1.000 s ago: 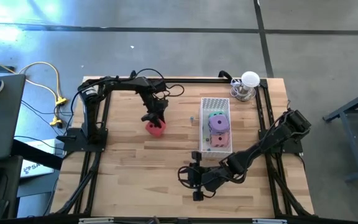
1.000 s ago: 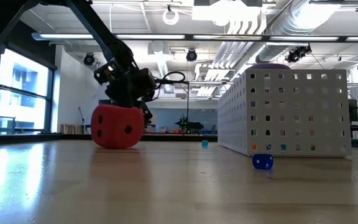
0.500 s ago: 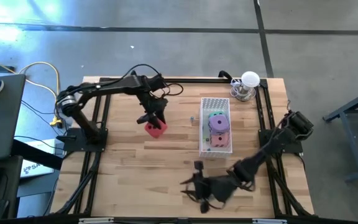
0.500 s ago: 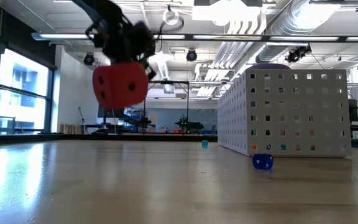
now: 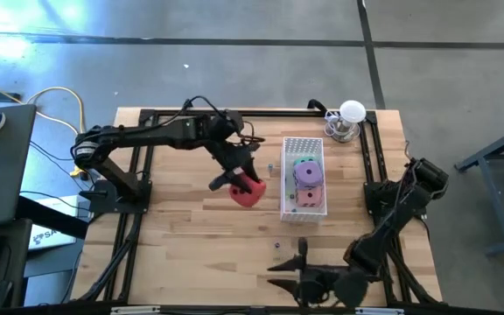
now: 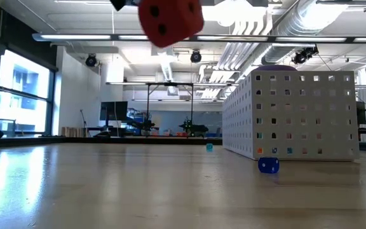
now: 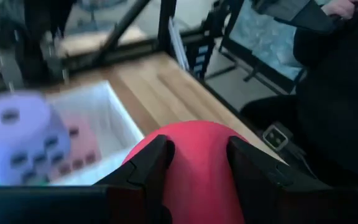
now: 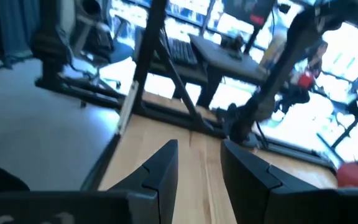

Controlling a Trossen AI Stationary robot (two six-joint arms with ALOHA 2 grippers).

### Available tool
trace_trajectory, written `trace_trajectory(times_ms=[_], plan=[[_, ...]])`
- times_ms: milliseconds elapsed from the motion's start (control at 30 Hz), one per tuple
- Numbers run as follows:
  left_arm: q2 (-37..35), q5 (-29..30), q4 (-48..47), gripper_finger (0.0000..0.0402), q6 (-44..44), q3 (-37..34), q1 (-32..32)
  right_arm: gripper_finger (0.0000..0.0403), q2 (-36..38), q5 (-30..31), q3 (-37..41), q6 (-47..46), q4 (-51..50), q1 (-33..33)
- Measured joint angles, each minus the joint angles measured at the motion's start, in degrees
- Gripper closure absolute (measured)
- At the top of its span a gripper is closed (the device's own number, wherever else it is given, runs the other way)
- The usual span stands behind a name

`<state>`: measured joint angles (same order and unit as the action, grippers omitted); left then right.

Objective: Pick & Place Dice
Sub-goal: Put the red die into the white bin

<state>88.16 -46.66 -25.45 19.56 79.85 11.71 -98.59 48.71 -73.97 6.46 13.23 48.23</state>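
The red die [image 5: 249,192] is in my left gripper [image 5: 240,180], which is shut on it high above the table, just left of the white perforated basket [image 5: 304,144]. In the low view the red die [image 6: 170,22] floats near the top of the picture. The purple die [image 5: 304,174], pink die [image 5: 309,194] and green die [image 5: 304,161] lie inside the basket. My right gripper [image 5: 297,273] is open and holds nothing, high by the table's near edge. My left gripper pinches the red die between its two fingers [image 7: 146,163], one on each of two opposite sides [image 7: 194,143]. The fingers come from above, slanting toward the table's right. The die is lifted clear and hangs below the fingers.
A small blue bead [image 6: 269,165] and a teal one [image 6: 209,147] lie on the table by the basket. A white lamp-like object [image 5: 350,120] stands at the far right corner. A person in dark clothes [image 7: 334,93] sits beyond the table. Bare wood stretches left of the basket.
My left gripper has lifted the red die off the table and carried it up and toward the table's right, to beside the basket. My right arm has drawn back toward the near edge.
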Motion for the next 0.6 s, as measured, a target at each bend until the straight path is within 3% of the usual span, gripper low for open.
trace_trajectory(times_ms=[333, 600], plan=[[7.35, -0.31, 23.97, 0.0259, -10.35, -0.19, -2.92, 0.0291, 0.02, 0.87, 0.0, 11.11, 12.16, 8.14], [14.66, 0.83, 40.65, 0.0259, -16.75, -0.22, -3.9, 0.0291, 0.02, 0.86, 0.0, 12.22, 13.78, 11.75]])
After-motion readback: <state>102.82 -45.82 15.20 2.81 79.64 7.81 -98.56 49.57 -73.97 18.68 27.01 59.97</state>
